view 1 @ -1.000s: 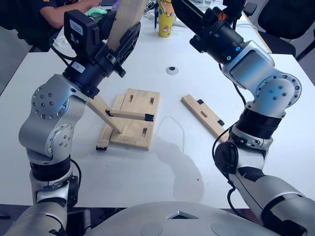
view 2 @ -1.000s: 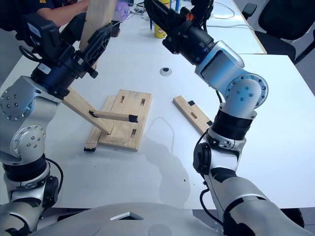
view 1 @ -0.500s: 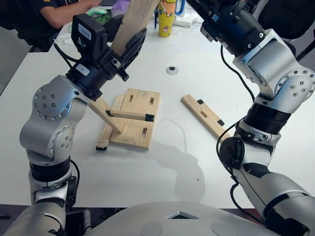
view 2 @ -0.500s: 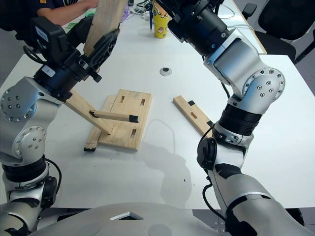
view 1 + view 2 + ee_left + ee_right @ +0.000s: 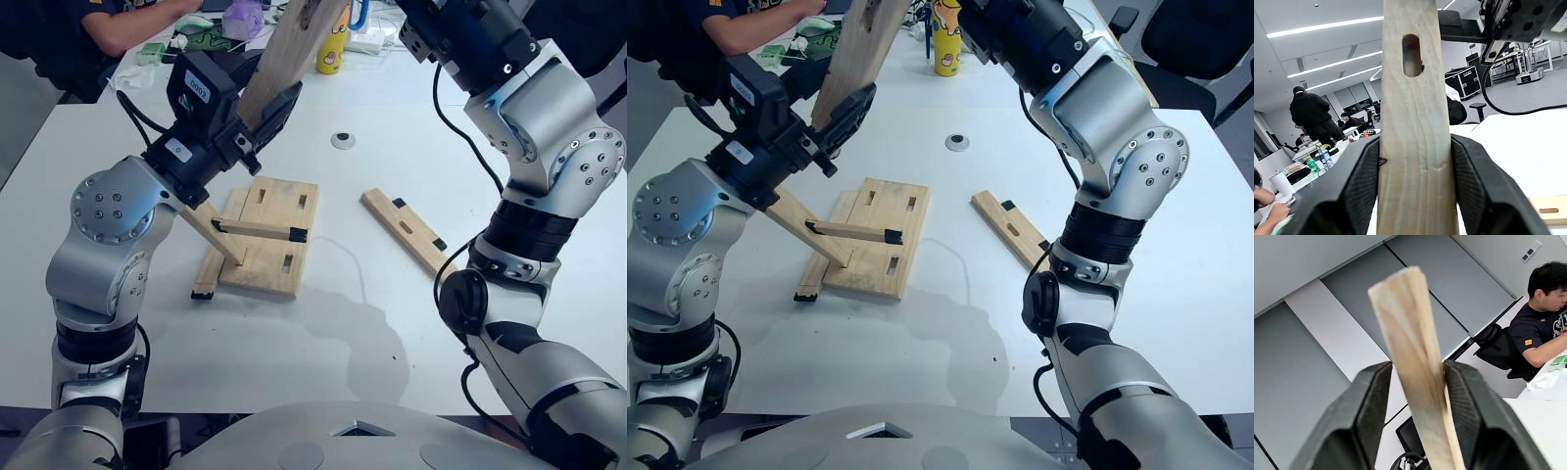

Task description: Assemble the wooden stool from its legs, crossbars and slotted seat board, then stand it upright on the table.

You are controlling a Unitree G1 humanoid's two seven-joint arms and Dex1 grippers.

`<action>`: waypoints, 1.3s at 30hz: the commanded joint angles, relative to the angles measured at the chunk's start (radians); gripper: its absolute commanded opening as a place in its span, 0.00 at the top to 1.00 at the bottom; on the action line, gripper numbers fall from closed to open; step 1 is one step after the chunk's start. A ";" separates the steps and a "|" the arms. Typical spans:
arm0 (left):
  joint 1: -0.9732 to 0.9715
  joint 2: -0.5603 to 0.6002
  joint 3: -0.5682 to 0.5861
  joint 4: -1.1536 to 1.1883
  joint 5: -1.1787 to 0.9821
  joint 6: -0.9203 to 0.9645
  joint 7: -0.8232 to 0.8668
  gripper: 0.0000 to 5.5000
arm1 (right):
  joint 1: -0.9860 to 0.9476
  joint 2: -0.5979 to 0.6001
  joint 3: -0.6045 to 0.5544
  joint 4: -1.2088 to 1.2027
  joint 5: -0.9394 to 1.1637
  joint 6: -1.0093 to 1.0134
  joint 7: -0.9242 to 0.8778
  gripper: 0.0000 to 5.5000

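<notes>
My left gripper [image 5: 263,98] is raised over the table's left half, shut on a slotted wooden leg [image 5: 1415,98] that slants up and to the right. Below it, the slotted seat board [image 5: 284,201] lies flat. A second leg [image 5: 217,235] with a black-tipped crossbar [image 5: 260,229] joined to it stands upright in one of the board's slots. Another leg [image 5: 209,272] lies along the board's left edge. To the right, a loose leg [image 5: 407,233] lies on the table. My right gripper [image 5: 1415,367] is held high, part open around the upper end of the leg in my left gripper.
A yellow cup [image 5: 331,44] stands at the table's far side, and a small round cap [image 5: 342,140] lies behind the board. Small items [image 5: 196,34] clutter the far left corner. The near half of the white table [image 5: 323,333] is bare.
My left gripper has swung right with its leg, tilting it further. The right arm has lifted, and its gripper has gone up out of the eye views.
</notes>
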 commanded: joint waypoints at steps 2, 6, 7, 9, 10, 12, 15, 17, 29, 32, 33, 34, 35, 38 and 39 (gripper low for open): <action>0.013 -0.002 -0.003 -0.028 -0.019 0.017 -0.021 0.63 | -0.013 -0.021 0.028 -0.006 -0.021 -0.040 -0.008 0.69; 0.005 -0.010 0.013 -0.031 -0.020 0.023 -0.007 0.63 | 0.001 -0.033 0.044 -0.008 -0.042 -0.055 0.003 0.78; 0.003 -0.012 0.017 -0.031 -0.017 0.022 -0.003 0.63 | 0.003 -0.035 0.048 -0.009 -0.048 -0.056 0.005 0.79; -0.003 -0.017 0.032 -0.025 -0.011 0.017 0.010 0.63 | 0.009 -0.040 0.053 -0.012 -0.057 -0.060 0.008 0.80; -0.007 -0.020 0.040 -0.021 -0.010 0.015 0.015 0.63 | 0.012 -0.042 0.055 -0.014 -0.060 -0.062 0.007 0.80; -0.013 -0.024 0.047 -0.016 -0.009 0.014 0.017 0.63 | 0.016 -0.046 0.058 -0.015 -0.067 -0.066 0.007 0.81; -0.010 -0.026 0.046 -0.016 -0.004 0.011 0.013 0.63 | 0.021 -0.051 0.062 -0.013 -0.079 -0.071 0.009 0.81; -0.009 -0.033 0.055 -0.014 -0.002 0.005 0.019 0.63 | 0.024 -0.052 0.062 -0.013 -0.090 -0.078 0.009 0.81; -0.006 -0.045 0.086 -0.003 0.004 -0.007 0.029 0.48 | 0.049 -0.064 0.078 0.006 -0.227 -0.119 0.028 0.81; -0.013 -0.050 0.095 -0.003 0.005 -0.011 0.042 0.48 | 0.048 -0.064 0.078 0.009 -0.252 -0.118 0.038 0.81; -0.021 -0.058 0.111 -0.003 -0.006 -0.014 0.050 0.48 | 0.049 -0.065 0.079 0.009 -0.264 -0.119 0.041 0.81; -0.037 -0.073 0.140 -0.004 -0.031 -0.013 0.067 0.48 | 0.051 -0.068 0.082 0.010 -0.283 -0.121 0.044 0.81; -0.055 -0.086 0.171 -0.003 -0.055 -0.014 0.085 0.48 | 0.053 -0.071 0.085 0.010 -0.301 -0.123 0.047 0.81; -0.167 -0.117 0.365 0.034 -0.179 -0.017 0.199 0.48 | 0.071 -0.085 0.092 0.005 -0.368 -0.125 0.068 0.81; -0.204 -0.116 0.437 0.057 -0.218 -0.022 0.244 0.48 | 0.079 -0.088 0.093 0.003 -0.386 -0.125 0.073 0.81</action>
